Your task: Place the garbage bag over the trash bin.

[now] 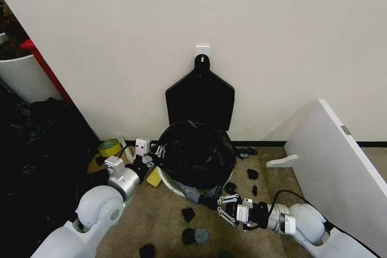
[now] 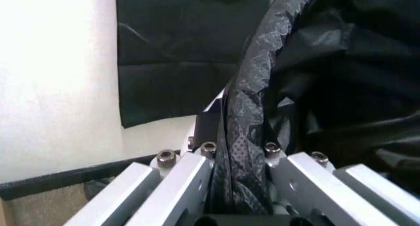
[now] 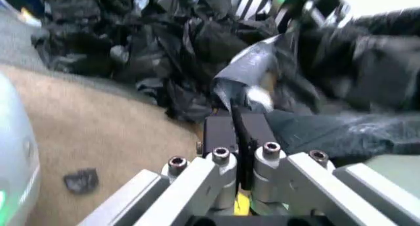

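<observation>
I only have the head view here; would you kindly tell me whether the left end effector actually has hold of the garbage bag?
Observer: Yes. In the left wrist view, the left end effector is shut on a bunched fold of the garbage bag.
Operator: Thank you. And does the right one have a grip as well?
Observer: It does. The right wrist view shows the right end effector shut on a thin edge of the bag, with a crumpled grey tuft of film poking up past its fingertips.
</observation>
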Controlling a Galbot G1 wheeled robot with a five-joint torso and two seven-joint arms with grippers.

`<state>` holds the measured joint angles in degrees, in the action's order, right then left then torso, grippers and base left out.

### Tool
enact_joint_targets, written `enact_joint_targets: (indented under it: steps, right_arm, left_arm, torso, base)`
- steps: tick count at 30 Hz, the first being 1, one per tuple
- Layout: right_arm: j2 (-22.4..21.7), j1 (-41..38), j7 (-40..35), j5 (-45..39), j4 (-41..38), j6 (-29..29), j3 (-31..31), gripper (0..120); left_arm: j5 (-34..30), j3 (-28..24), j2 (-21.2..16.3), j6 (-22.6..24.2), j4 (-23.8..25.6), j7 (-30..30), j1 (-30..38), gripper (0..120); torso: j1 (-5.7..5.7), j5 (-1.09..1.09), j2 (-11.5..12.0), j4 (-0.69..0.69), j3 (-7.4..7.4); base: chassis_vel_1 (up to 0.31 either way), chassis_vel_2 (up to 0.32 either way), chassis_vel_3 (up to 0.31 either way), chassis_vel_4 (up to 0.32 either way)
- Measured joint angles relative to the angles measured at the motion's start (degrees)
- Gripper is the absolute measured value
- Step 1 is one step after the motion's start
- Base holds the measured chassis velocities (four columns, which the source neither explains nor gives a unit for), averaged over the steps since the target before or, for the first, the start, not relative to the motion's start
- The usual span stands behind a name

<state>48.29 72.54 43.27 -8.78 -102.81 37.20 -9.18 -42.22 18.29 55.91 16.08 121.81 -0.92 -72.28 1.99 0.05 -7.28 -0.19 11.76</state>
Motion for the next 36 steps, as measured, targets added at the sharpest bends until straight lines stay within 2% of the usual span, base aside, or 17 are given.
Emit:
enact_joint_targets:
  steps: [8,16,22,27,31,36]
  right_arm:
    - [0.7,0.0,3.5,1.5,1.6,1.3,-1.4,0]
    - [2.9,-0.8,-3.6,11.0,3.7,2.2,-1.9,0]
    - [5.2,-2.1,-4.6,13.9,5.5,2.6,-0.8,0]
    - [6.6,-2.8,-4.9,13.8,7.0,2.8,0.3,0]
    - [7.4,-3.2,-5.1,8.7,8.0,2.8,2.3,0]
    - [7.8,-3.7,-6.3,6.8,8.9,3.7,3.2,0]
  left_arm:
    - [-1.6,0.9,-0.2,0.8,2.1,-0.7,-0.8,1]
    - [-4.5,0.7,0.6,2.9,5.6,-2.8,-1.9,1]
    - [-5.6,-1.2,2.5,2.8,6.9,-3.8,-2.9,1]
    - [-5.7,-3.3,4.7,1.0,6.2,-4.0,-3.4,1]
    - [-5.8,-5.2,7.0,-1.9,3.7,-3.6,-3.5,1]
    - [-7.1,-5.7,7.8,-2.6,1.9,-3.5,-3.1,1]
  torso:
    - [0.0,-0.01,0.0,0.0,0.0]
    - [0.0,-0.01,0.0,0.0,0.0]
    - [0.0,0.0,0.0,0.0,0.0]
    - [0.0,0.0,0.0,0.0,0.0]
    - [0.0,0.01,0.0,0.0,0.0]
    - [0.0,0.0,0.0,-0.01,0.0]
  base:
    - [0.0,0.0,0.0,0.0]
    - [0.0,0.0,0.0,0.0]
    - [0.0,0.0,0.0,0.0]
    - [0.0,0.0,0.0,0.0]
    - [0.0,0.0,0.0,0.0]
    - [0.0,0.0,0.0,0.0]
